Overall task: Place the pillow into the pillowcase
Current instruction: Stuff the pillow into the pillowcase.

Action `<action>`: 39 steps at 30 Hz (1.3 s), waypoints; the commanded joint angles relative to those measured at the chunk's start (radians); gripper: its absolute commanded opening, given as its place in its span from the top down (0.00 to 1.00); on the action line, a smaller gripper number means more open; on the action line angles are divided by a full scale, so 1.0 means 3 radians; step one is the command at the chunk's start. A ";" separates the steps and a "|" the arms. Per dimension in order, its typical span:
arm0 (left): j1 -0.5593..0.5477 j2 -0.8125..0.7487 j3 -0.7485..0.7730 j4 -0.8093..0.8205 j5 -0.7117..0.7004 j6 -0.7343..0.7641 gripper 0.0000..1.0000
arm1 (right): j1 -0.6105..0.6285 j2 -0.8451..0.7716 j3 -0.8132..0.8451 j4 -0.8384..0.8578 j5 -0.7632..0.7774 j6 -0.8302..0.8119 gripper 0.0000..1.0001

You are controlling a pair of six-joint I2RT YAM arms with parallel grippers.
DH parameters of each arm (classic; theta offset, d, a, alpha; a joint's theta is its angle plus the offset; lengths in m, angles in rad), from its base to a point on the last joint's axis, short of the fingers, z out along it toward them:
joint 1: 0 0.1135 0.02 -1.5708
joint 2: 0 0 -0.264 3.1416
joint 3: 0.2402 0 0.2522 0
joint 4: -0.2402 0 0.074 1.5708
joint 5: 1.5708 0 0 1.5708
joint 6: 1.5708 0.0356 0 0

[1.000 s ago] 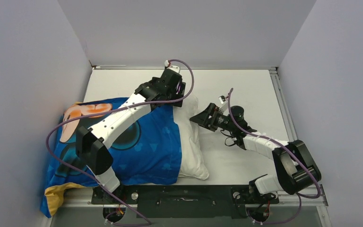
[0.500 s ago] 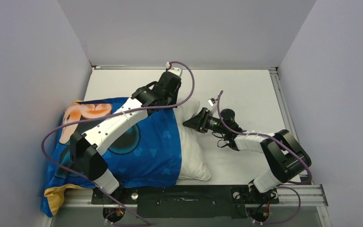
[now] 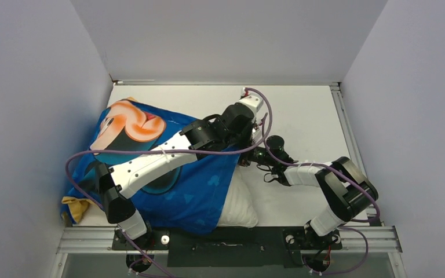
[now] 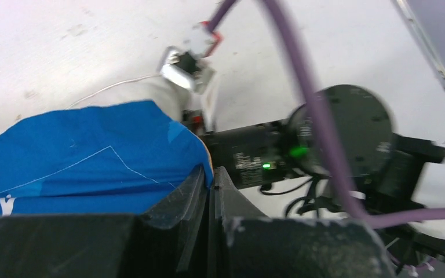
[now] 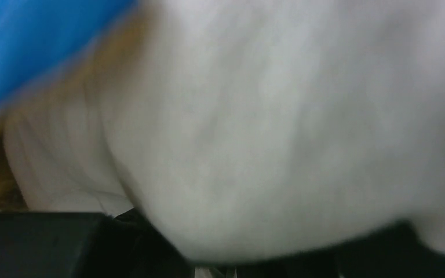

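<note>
Top external view recorded pillowcase newly hauled toward 3 o'clock, covering most of pillow, left pincer clamped shut on its hem; right pincer opening was indiscernible.

The pillowcase is bright blue with small blue-on-blue shapes and an orange-and-peach face print (one corner shows yellow). The pillow is plain off-white; the cable is purple.

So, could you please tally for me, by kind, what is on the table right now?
pillow: 1
pillowcase: 1
robot arms: 2, left arm and right arm
Total: 4
</note>
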 commanded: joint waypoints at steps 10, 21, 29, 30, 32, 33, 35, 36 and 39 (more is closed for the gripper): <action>-0.0988 0.0586 0.1129 0.1203 0.0972 -0.0439 1.00 | 0.0220 0.0157 0.0225 0.0841 0.0129 0.0226 0.77; -0.0962 -0.0189 0.0387 0.0125 -0.0933 -0.0005 0.31 | 0.0030 -0.0608 -0.0288 0.0266 0.0228 0.0044 0.79; -0.0957 -0.0781 -0.0234 -0.0699 -0.1464 -0.0453 0.15 | 0.0032 -0.0731 -0.0375 0.0222 0.0269 0.0082 0.80; -0.0950 -0.0795 -0.0271 -0.0871 -0.1572 -0.0544 0.14 | 0.0035 -0.0732 -0.0365 0.0217 0.0267 0.0082 0.80; -0.0913 -0.0786 -0.0347 -0.1185 -0.1724 -0.0721 0.12 | 0.0035 -0.0732 -0.0353 0.0208 0.0264 0.0087 0.80; -0.0885 -0.0775 -0.0392 -0.1298 -0.1760 -0.0778 0.12 | 0.0035 -0.0734 -0.0351 0.0209 0.0266 0.0087 0.80; -0.0829 -0.0720 -0.0454 -0.1490 -0.1795 -0.0864 0.11 | 0.0035 -0.0735 -0.0341 0.0194 0.0259 0.0091 0.80; -0.0802 -0.0679 -0.0480 -0.1574 -0.1826 -0.0907 0.10 | 0.0035 -0.0744 -0.0340 0.0190 0.0260 0.0092 0.80; -0.0693 -0.0568 -0.0600 -0.1622 -0.1803 -0.0935 0.13 | 0.0035 -0.0766 -0.0334 0.0160 0.0262 0.0089 0.80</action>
